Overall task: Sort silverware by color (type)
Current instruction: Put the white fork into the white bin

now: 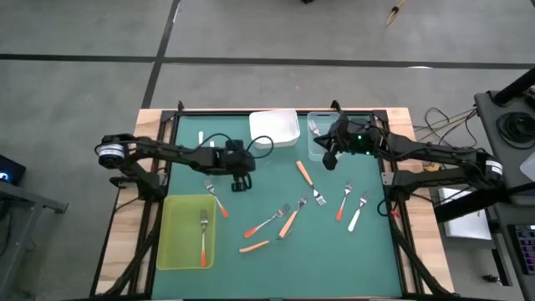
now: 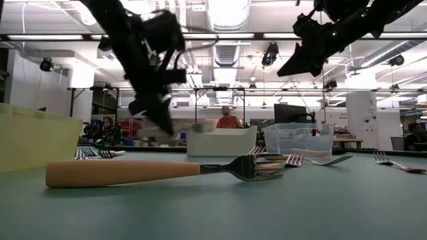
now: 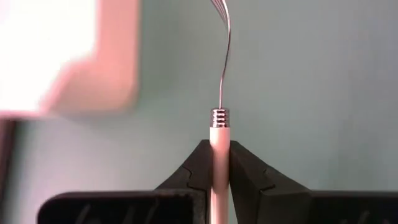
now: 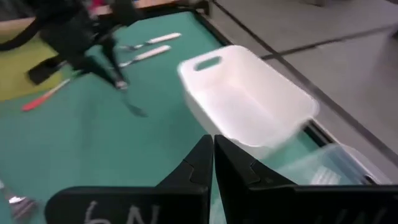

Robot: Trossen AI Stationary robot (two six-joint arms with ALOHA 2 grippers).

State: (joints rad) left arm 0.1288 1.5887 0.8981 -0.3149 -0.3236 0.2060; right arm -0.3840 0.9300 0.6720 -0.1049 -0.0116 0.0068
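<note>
The left gripper (image 3: 219, 163) is clamping a white fork (image 3: 219, 134) above the mat, near the white tray (image 1: 274, 128). One fork is lying in the yellow tray (image 1: 185, 232), another in the clear tray (image 1: 319, 138); about nine are waiting loose. The right gripper (image 4: 213, 157), closed empty, is hovering clear.

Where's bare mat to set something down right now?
Free: the near right corner, below the white fork, and the near strip right of the yellow-green tray. Crowded: mid-mat, where the loose forks lie, and the far edge by the white tray.
</note>
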